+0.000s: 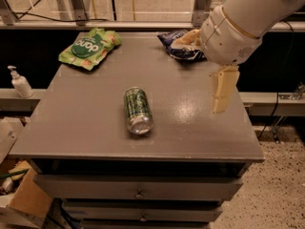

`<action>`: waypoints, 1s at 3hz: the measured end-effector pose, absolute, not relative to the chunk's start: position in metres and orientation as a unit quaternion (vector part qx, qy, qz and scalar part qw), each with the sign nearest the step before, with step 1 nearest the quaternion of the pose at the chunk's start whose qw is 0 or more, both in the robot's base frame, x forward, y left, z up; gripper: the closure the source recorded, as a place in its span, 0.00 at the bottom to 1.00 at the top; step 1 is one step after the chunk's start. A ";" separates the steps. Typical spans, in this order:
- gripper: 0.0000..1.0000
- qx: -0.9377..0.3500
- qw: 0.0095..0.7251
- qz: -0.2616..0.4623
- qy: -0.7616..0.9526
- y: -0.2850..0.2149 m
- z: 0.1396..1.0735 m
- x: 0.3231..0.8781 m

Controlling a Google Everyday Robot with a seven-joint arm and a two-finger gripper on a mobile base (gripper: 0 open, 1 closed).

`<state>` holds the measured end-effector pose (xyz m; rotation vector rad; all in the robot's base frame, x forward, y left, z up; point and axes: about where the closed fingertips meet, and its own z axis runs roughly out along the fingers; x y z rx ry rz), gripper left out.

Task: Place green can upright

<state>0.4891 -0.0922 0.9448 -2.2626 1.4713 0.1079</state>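
Observation:
The green can (138, 110) lies on its side near the middle of the grey table top (86, 123), with one shiny silver end facing the front edge. My gripper (197, 77) hangs over the right part of the table, to the right of the can and well apart from it. It is open and empty: one pale finger (223, 90) points down and the other (187, 38) points left in front of the blue bag.
A flat green snack bag (89, 47) lies at the back left of the table. A dark blue snack bag (177, 46) lies at the back right, partly behind my gripper. A white pump bottle (20, 82) stands on a ledge at the left. Drawers (138, 190) sit below the table top.

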 end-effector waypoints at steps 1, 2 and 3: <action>0.00 -0.855 0.236 0.045 0.459 -0.072 0.949 0.484; 0.00 -0.855 0.236 0.045 0.459 -0.072 0.949 0.484; 0.00 -0.885 0.210 0.004 0.416 -0.063 0.953 0.487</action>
